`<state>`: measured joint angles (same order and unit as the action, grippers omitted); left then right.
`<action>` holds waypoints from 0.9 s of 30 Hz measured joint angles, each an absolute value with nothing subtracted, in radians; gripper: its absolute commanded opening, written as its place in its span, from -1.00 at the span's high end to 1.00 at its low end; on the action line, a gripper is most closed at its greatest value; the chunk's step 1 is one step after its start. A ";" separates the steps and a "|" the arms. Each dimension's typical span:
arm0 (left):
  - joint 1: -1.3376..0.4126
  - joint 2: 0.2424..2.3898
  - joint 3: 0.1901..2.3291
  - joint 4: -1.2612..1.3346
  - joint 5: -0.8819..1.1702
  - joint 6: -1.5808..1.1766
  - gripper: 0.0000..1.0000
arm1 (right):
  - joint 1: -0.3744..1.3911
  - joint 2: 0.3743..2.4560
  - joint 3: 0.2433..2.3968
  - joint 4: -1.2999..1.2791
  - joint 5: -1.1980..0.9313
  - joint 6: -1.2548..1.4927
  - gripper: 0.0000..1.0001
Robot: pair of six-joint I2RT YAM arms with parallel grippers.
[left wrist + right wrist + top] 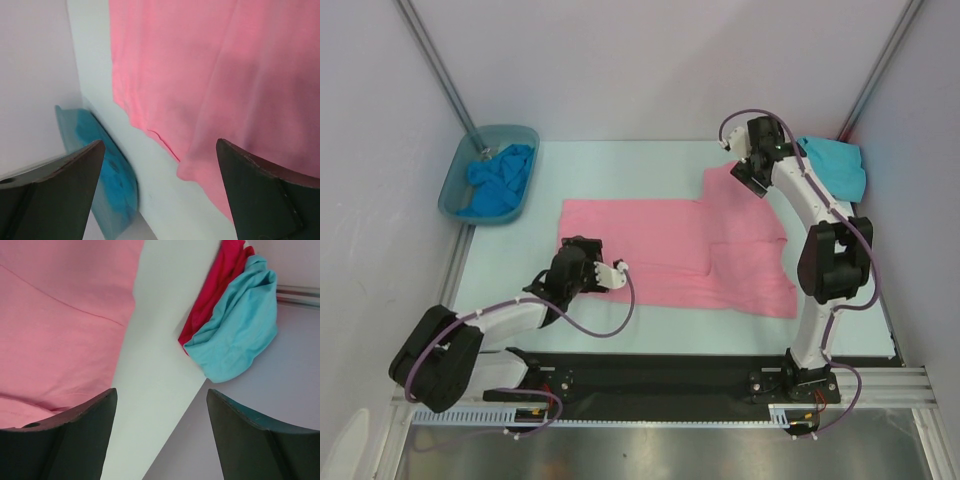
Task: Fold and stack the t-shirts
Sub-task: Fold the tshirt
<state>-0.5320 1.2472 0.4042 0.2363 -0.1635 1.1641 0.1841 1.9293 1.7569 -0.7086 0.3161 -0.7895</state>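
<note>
Between the open, empty left hand (620,268) and right hand (745,176), pink tee's (660,250) half-folded; red tee (215,290), turquoise tee (835,162) piled beyond, blue tee (500,180) untouched.

Your left tool (160,145) hangs, fingers (60,195) spread wide, over the pink t-shirt (215,75); the tub (127,200) holding blue cloth (112,172) sits leftward.

Top cam high, looking down, wrist cams close-up, all 3 share pink tee (660,245)
</note>
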 measured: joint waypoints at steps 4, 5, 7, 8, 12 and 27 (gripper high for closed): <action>-0.594 1.205 0.305 0.366 -0.163 1.219 -0.99 | 0.202 1.946 1.752 -0.733 0.318 -0.782 -0.58; -0.608 1.200 0.285 0.385 -0.162 1.233 -0.99 | 0.204 1.950 1.750 -0.739 0.319 -0.781 -0.58; -0.637 1.196 0.249 0.411 -0.158 1.255 -0.99 | 0.210 1.953 1.750 -0.743 0.319 -0.781 -0.58; -0.646 1.196 0.240 0.418 -0.155 1.264 -0.99 | 0.213 1.954 1.750 -0.744 0.319 -0.781 -0.58; -0.656 1.216 0.227 0.459 -0.149 1.295 -0.99 | 0.215 1.955 1.750 -0.747 0.321 -0.779 -0.58; -0.673 1.367 0.196 0.680 -0.180 1.399 -0.99 | 0.228 1.956 1.750 -0.750 0.324 -0.774 -0.59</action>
